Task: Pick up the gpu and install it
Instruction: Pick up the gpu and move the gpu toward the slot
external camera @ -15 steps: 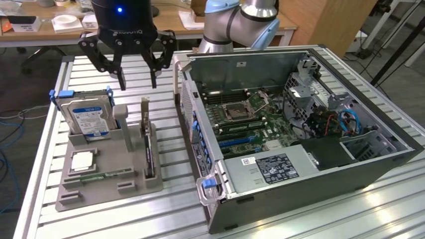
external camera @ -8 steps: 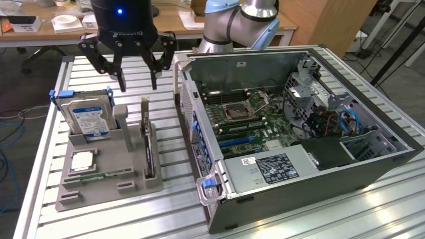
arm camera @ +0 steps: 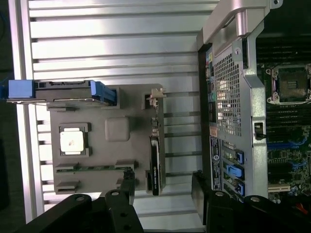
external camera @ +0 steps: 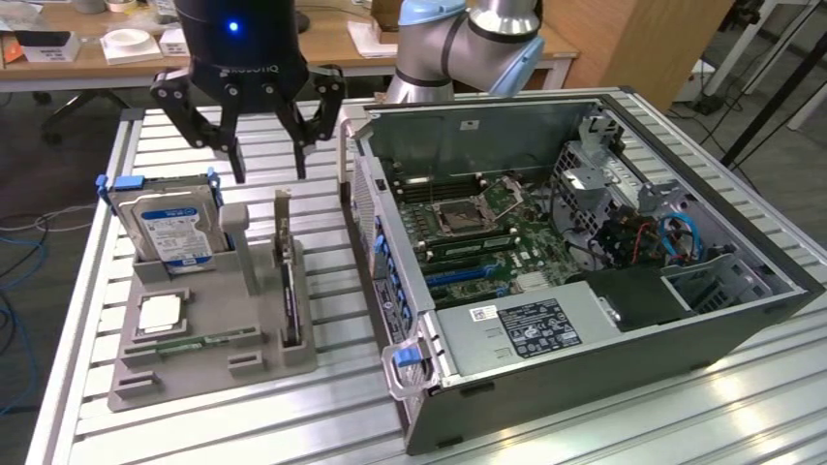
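Note:
The gpu (external camera: 287, 281) is a thin dark card standing on edge in a slot of the grey holder (external camera: 246, 360) on the slatted table. In the wrist view the gpu (arm camera: 155, 155) appears edge-on, with its silver bracket at one end, in the grey holder (arm camera: 116, 128). My black gripper (external camera: 270, 172) hangs open above the holder's far end, over the gpu's end and well clear of it. In the wrist view the gripper (arm camera: 164, 194) has one finger on each side of the card's line, with nothing between them.
A hard drive (external camera: 168, 228) with a blue-white label stands upright in the holder, with a processor chip (external camera: 158, 313) and a memory stick (external camera: 194, 341) lying nearby. The open computer case (external camera: 723, 320) lies on the exterior view's right, its motherboard (external camera: 478, 232) exposed. A desk stands behind.

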{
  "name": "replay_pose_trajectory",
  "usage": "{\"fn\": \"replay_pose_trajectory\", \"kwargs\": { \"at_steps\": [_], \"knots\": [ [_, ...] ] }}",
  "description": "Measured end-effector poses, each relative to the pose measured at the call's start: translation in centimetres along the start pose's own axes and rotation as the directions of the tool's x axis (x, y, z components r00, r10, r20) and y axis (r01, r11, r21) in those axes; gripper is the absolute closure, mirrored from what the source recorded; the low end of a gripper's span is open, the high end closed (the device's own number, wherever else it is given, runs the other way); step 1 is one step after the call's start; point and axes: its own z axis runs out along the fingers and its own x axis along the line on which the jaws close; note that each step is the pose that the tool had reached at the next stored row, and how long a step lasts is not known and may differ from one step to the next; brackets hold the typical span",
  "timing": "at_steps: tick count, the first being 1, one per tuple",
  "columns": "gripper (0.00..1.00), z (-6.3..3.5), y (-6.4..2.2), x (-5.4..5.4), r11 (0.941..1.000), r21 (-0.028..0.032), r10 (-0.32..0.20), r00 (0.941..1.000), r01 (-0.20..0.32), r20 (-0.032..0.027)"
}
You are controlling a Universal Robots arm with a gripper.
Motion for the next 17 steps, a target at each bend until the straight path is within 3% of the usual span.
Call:
{"fn": "replay_pose_trajectory", "kwargs": {
  "at_steps": [17],
  "knots": [
    [0.41,-0.04,-1.24,-0.1,1.0,0.0038,0.0,1.0,0.0,0.0002]
  ]
}}
